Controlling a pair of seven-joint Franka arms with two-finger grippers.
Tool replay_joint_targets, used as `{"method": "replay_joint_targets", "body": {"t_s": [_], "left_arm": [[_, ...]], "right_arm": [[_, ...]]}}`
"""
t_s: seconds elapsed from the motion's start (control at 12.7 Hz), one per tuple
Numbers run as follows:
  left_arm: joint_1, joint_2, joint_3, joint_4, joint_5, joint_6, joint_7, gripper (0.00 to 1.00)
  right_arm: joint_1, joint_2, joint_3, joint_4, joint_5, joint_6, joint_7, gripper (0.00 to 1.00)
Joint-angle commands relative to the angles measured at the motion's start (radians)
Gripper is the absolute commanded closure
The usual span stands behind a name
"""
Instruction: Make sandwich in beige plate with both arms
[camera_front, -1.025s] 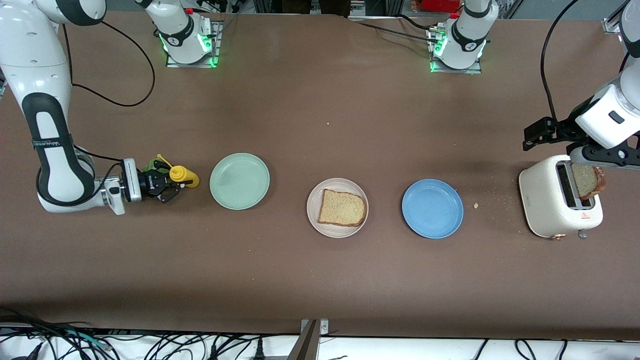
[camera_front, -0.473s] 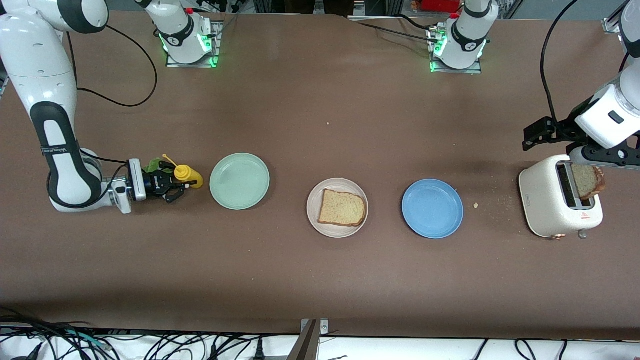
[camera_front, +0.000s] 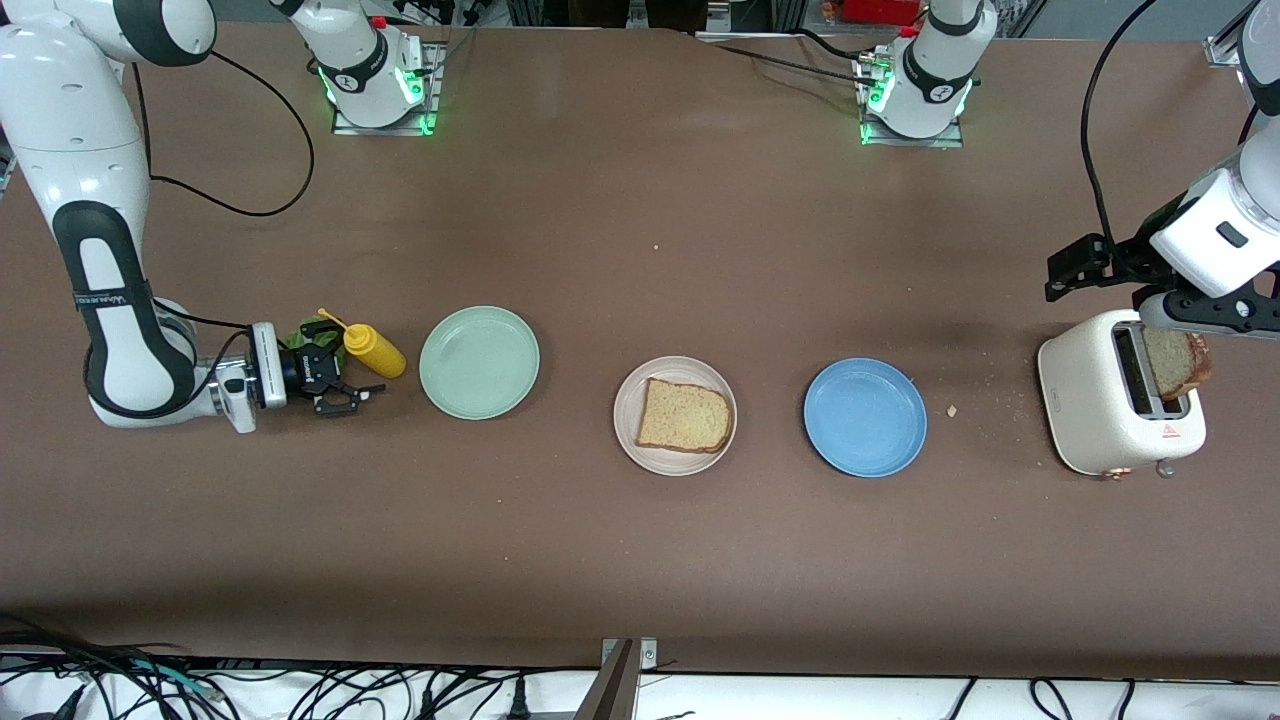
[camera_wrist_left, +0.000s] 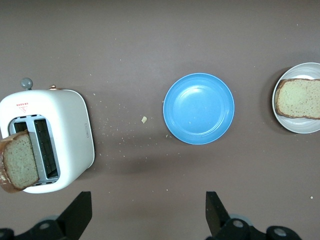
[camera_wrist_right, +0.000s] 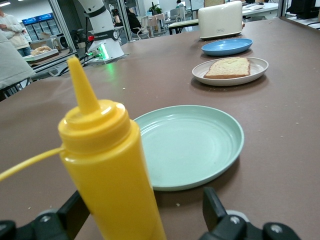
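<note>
The beige plate (camera_front: 626, 425) lies mid-table with one bread slice (camera_front: 685, 415) on it. A second bread slice (camera_front: 1178, 362) stands in a white toaster (camera_front: 1105, 410) at the left arm's end. A bit of green lettuce (camera_front: 298, 331) shows beside my right gripper. My right gripper (camera_front: 348, 382) is low at the table, open, with an upright yellow squeeze bottle (camera_wrist_right: 112, 165) between its fingers. My left gripper (camera_wrist_left: 147, 220) is open and empty, up in the air by the toaster. The plate with bread also shows in the right wrist view (camera_wrist_right: 200, 77).
A mint green plate (camera_front: 479, 362) lies between the yellow bottle (camera_front: 372, 350) and the beige plate. A blue plate (camera_front: 865, 417) lies between the beige plate and the toaster. Crumbs lie on the table by the toaster.
My right arm has shifted and its gripper has moved a little toward the front camera beside the yellow bottle. The bottle has shifted slightly. My left arm has not moved.
</note>
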Motion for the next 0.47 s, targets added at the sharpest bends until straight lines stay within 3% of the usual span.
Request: {"method": "replay_joint_targets", "body": {"t_s": [0.0,0.39], "left_arm": [[-0.003,0.002,-0.005,0.012,0.023,0.0,0.013,0.0],[-0.002,0.002,-0.005,0.012,0.023,0.0,0.013,0.0]], "right_arm": [[-0.009,-0.044,-0.019,0.004,-0.048,-0.023,0.073,0.0],[-0.015,-0.141,-0.061,0.004,-0.14,-0.073,0.262,0.0]]}}
